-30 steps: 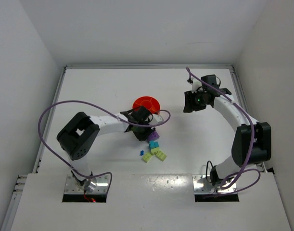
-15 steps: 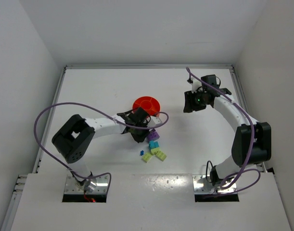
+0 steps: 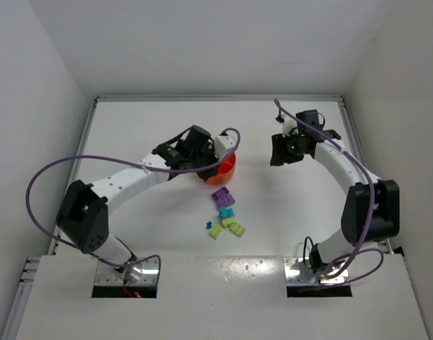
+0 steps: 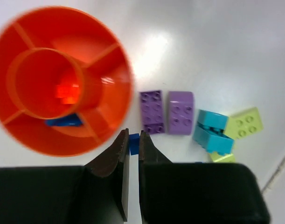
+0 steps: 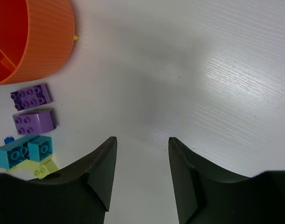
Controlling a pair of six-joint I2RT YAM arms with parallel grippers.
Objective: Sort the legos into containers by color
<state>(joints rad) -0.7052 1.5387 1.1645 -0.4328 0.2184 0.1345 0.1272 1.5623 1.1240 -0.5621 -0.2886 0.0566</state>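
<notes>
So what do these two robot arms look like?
The left arm and right arm are slim white links between bulky black joints, each bolted to a metal plate. A purple cable loops loosely along each. The left gripper and right gripper are black, with two dark tapering fingers. A small green light glows by the right wrist.

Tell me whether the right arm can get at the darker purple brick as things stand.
Probably yes: the right gripper is open, and only bare table lies between it and the darker purple brick.
</notes>
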